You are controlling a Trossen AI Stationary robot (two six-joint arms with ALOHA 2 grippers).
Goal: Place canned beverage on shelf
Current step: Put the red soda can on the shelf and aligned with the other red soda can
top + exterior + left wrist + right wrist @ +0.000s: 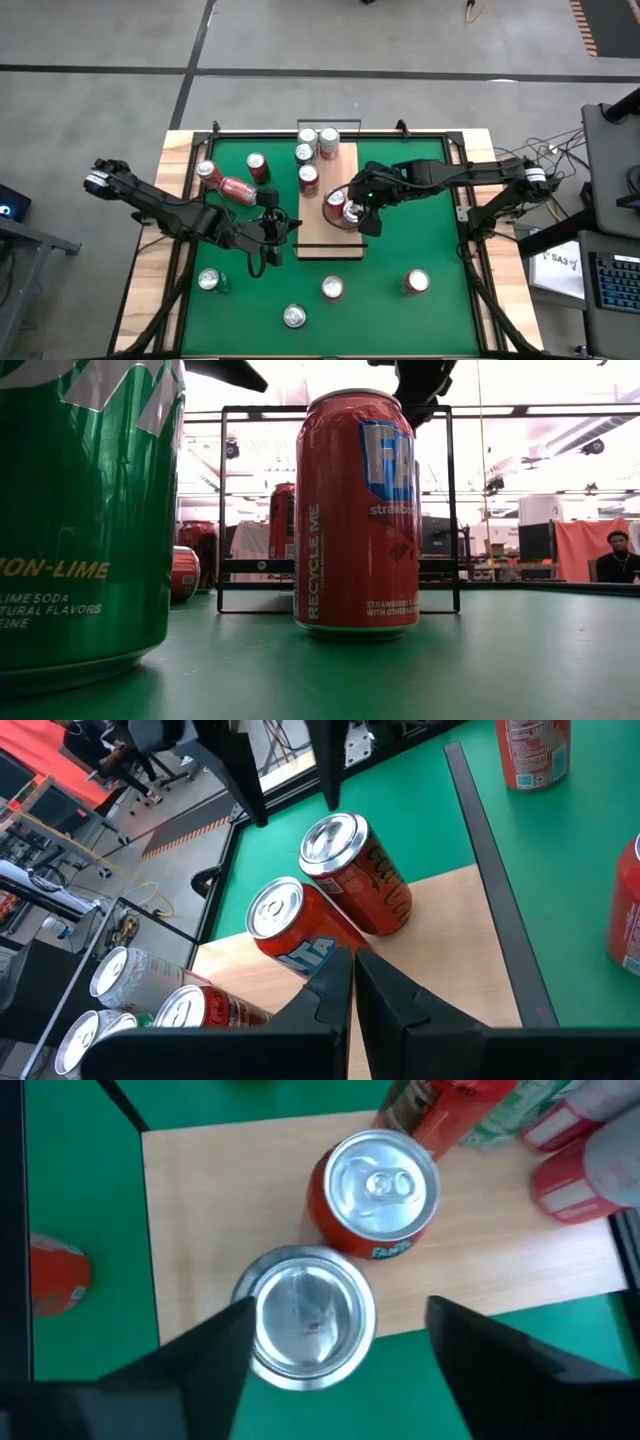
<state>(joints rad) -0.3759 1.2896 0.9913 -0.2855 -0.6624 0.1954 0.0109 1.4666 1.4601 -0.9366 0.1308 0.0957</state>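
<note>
Canned beverage (305, 1315), a silver-topped metal cylinder, is standing on the pale wood-grain shelf (312, 236) beside an orange can (383, 1192).
We are holding our right gripper (340, 1350) spread wide above it, fingers apart from its sides; our left gripper (352, 988) is resting closed nearby.

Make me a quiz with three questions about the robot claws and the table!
1. Where is the right claw?
A. Over the shelf
B. Over the floor
C. At the mat's left edge

2. What colour is the mat?
A. Blue
B. Green
C. Yellow

3. How is the left claw?
A. Shut and empty
B. Wide open
C. Holding a can

Answers:
1. A: the high view shows the right claw above the shelf.
2. B: the mat is green all over.
3. A: the left claw has its fingers pressed together with nothing between them.
</note>
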